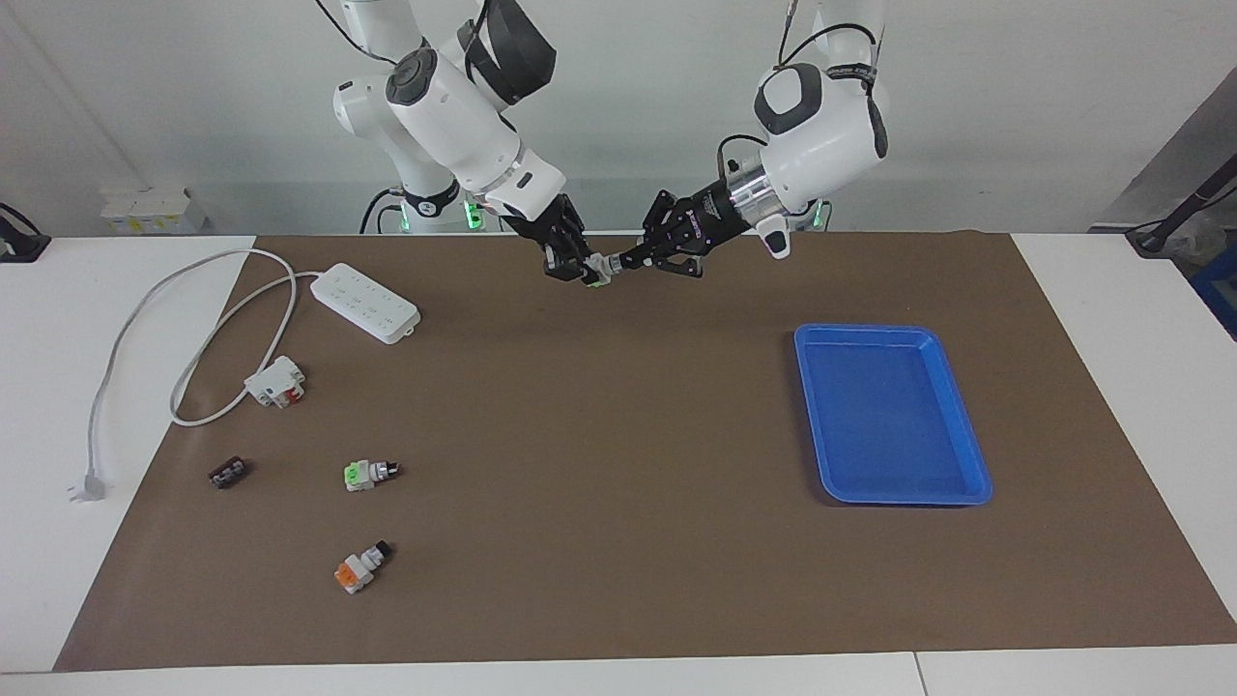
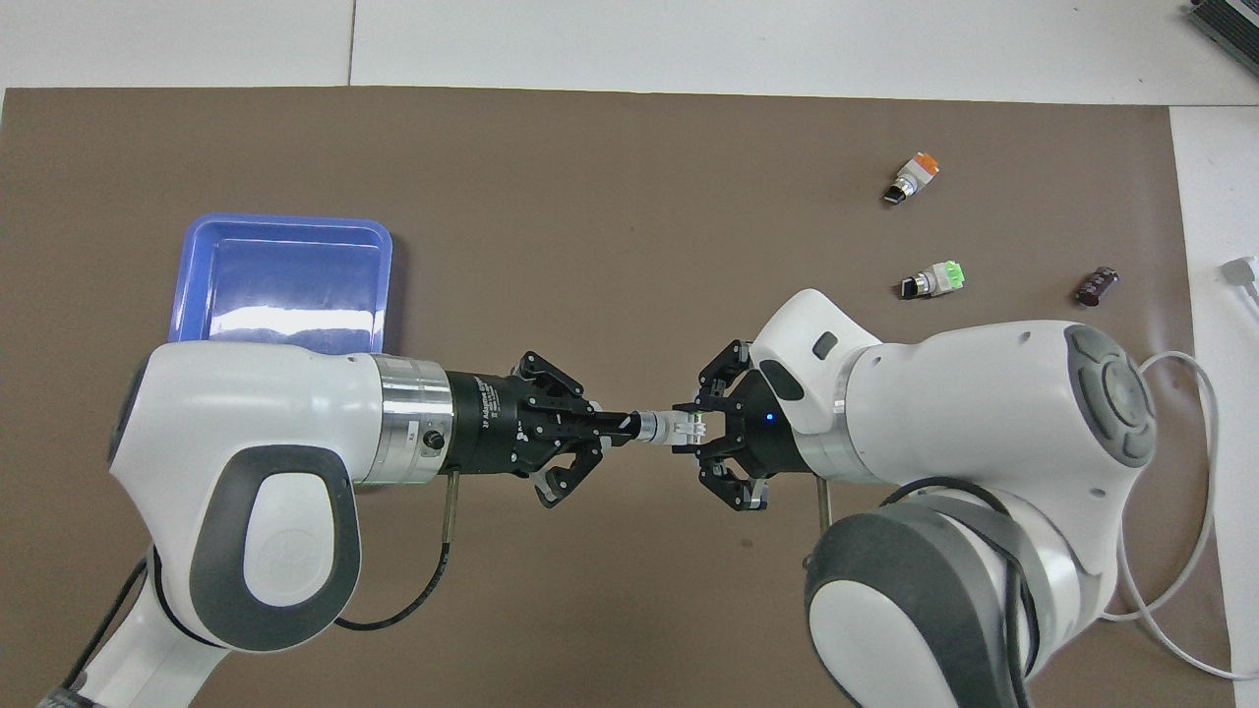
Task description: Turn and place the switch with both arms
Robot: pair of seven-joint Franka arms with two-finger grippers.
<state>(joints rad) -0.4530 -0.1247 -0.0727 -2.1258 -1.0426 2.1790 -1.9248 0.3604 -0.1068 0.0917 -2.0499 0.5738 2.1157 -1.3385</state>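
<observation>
A switch (image 1: 601,268) with a white body, green end block, silver collar and black knob is held in the air between both grippers, over the brown mat close to the robots. My right gripper (image 1: 584,272) is shut on its white and green end. My left gripper (image 1: 629,260) is shut on its knob end. In the overhead view the switch (image 2: 671,426) lies level between the left gripper (image 2: 629,425) and the right gripper (image 2: 694,429). A second green-ended switch (image 1: 370,473) lies on the mat toward the right arm's end, also in the overhead view (image 2: 934,280).
A blue tray (image 1: 966,425) sits toward the left arm's end, also seen from overhead (image 2: 285,228). An orange-ended switch (image 1: 359,567), a white-and-red block (image 1: 276,382), a small dark part (image 1: 227,473) and a white power strip (image 1: 365,303) with its cable lie toward the right arm's end.
</observation>
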